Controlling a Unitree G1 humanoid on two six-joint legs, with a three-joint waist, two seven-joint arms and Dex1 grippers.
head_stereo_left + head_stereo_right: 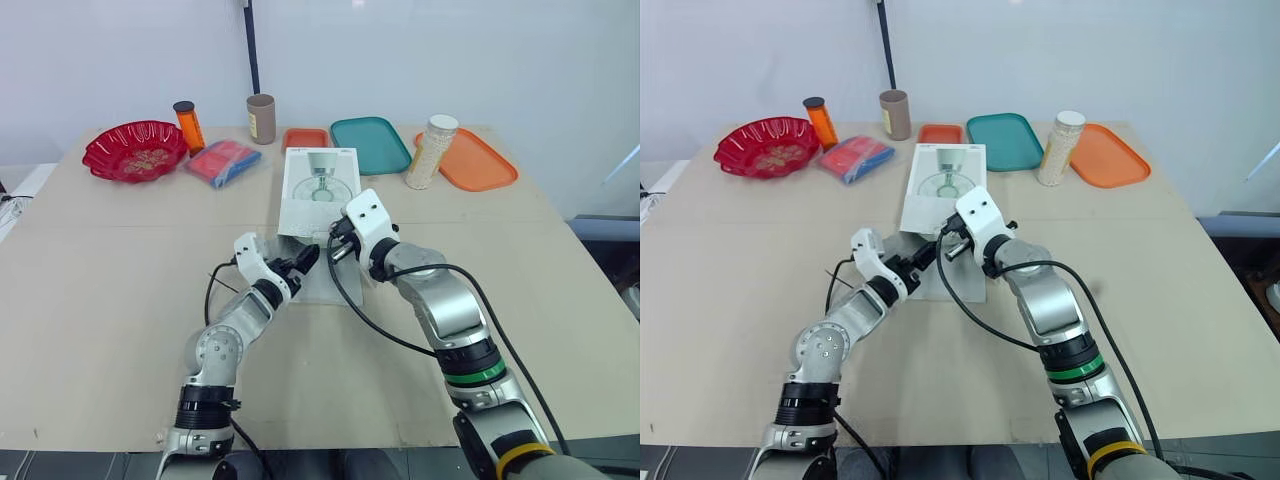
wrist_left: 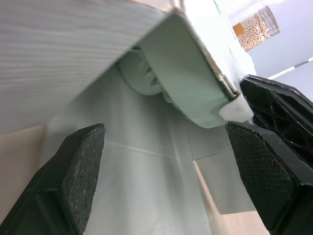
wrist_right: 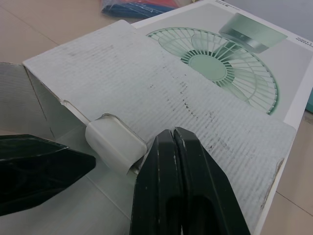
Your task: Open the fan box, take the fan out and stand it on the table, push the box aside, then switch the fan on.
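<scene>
Fan box (image 1: 320, 188): lying flat at table centre, near end open. Right gripper (image 3: 172, 139), jaws together, is propping its top flap (apparently keeping the mouth clear). Left gripper (image 1: 305, 262), jaws apart, is facing the green fan (image 2: 146, 73) inside, likely to grasp it.

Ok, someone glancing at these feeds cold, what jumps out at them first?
The white fan box lies in the middle of the table with its near end open. Both grippers crowd that opening: the left gripper open, the right gripper shut beside a white rounded part poking out. Along the far edge, the red bowl at the left and the orange tray at the right are the brightest spots.
</scene>
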